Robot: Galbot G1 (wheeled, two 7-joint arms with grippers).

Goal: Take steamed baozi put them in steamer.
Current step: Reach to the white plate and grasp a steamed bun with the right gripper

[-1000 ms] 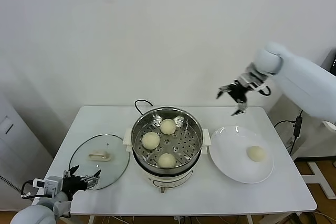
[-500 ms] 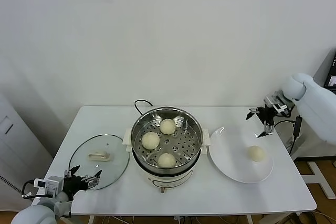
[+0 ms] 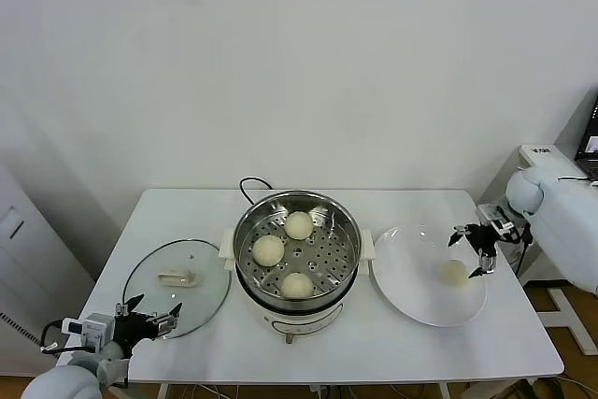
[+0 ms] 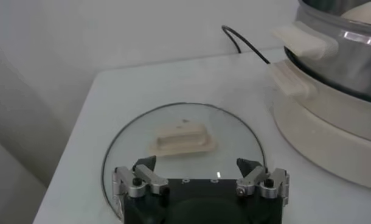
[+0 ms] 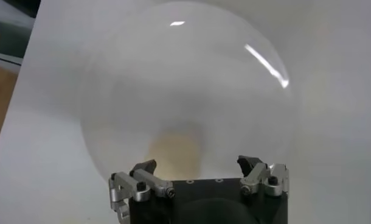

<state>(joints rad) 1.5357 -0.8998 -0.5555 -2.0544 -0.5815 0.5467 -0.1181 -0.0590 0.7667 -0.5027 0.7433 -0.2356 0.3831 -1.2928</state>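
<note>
Three baozi sit on the perforated tray inside the steamer (image 3: 297,254); the last baozi (image 3: 455,272) is on the white plate (image 3: 411,289), right of the pot. Right gripper (image 3: 474,249) hangs just above it and slightly toward the plate's outer edge, fingers apart and empty. In the right wrist view the bun (image 5: 176,150) shows as a blurred tan patch just ahead of the spread fingertips (image 5: 144,167), roughly centred between them, so my read is a short drop and close. Bun is round, no long axis to align to. The tips don't touch dough yet. Left gripper (image 3: 145,320) is parked, open, at the table's front left edge by the glass lid (image 3: 177,285), well away from the plate.
</note>
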